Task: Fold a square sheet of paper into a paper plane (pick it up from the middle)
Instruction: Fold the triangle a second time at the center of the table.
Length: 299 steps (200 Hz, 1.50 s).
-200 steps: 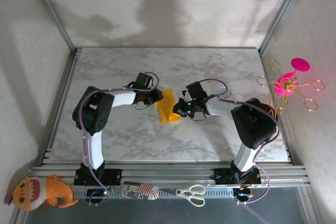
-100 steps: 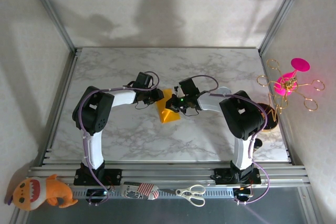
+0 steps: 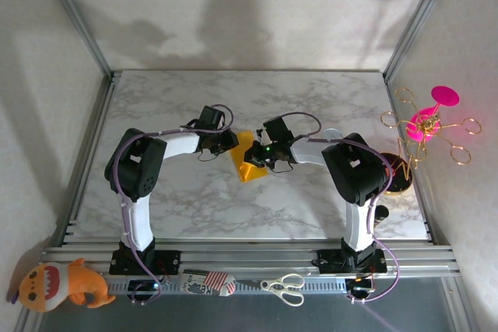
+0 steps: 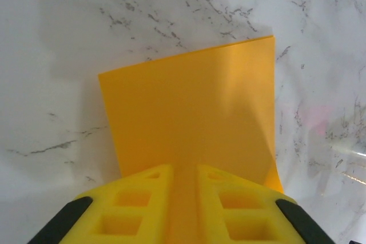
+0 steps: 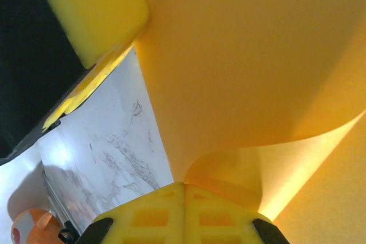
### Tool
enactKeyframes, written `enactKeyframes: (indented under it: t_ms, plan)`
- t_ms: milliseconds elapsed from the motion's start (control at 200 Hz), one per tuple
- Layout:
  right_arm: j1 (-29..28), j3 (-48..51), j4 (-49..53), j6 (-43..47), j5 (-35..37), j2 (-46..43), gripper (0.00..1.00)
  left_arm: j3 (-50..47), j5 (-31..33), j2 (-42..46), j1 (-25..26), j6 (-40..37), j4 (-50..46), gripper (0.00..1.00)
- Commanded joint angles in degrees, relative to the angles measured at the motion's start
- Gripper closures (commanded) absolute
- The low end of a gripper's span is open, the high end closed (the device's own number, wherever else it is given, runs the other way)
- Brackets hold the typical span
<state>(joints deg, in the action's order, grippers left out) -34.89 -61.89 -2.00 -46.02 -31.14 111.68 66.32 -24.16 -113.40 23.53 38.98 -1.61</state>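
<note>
The square sheet of paper (image 3: 246,164) is orange-yellow, bent over on itself and partly lifted off the marble table (image 3: 179,192) mid-table. My left gripper (image 3: 231,142) is at its upper-left edge. In the left wrist view the paper (image 4: 194,101) spreads ahead and runs into the narrow gap of my left gripper (image 4: 184,170), which is closing on it. My right gripper (image 3: 258,158) is at the sheet's right side. In the right wrist view it (image 5: 184,186) is shut where the paper (image 5: 246,55) curls out of its tips. The left finger (image 5: 97,10) shows close by.
A pink and gold wire stand (image 3: 426,124) is at the right edge. Scissors (image 3: 284,286), a striped packet (image 3: 208,281) and an orange plush toy (image 3: 58,284) lie along the near rail. Aluminium frame posts border the table.
My right gripper has swung left and up against the paper, close to the left gripper. The sheet has shifted slightly up and left. The left arm has barely moved.
</note>
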Motion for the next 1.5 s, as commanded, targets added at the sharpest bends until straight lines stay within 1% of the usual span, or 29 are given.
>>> enactKeyframes:
  t_ms: [0,315,651,1302,1492]
  plan:
    - [-0.62,-1.46,-1.62,0.19,0.46,1.17,1.0,-0.41,-0.36,-1.58,-0.41,0.14,-0.69,0.84]
    - [-0.71,-1.86,-3.05,-1.24,2.13,2.05,1.0,-0.5,-0.45,-2.61,-0.33,-0.13,-1.11,0.87]
    - [-0.88,-3.12,-3.63,-1.22,2.86,3.45,1.0,-0.59,-0.45,-3.56,-0.24,-0.4,-1.34,0.87]
    - [-1.18,-3.7,1.27,1.94,2.74,3.59,1.0,-1.09,-0.62,-3.39,-0.24,-0.49,-1.31,0.86]
    - [-1.4,-3.5,0.65,2.42,2.36,3.52,1.0,-1.11,-0.62,-3.41,-0.18,-0.4,-1.13,0.86]
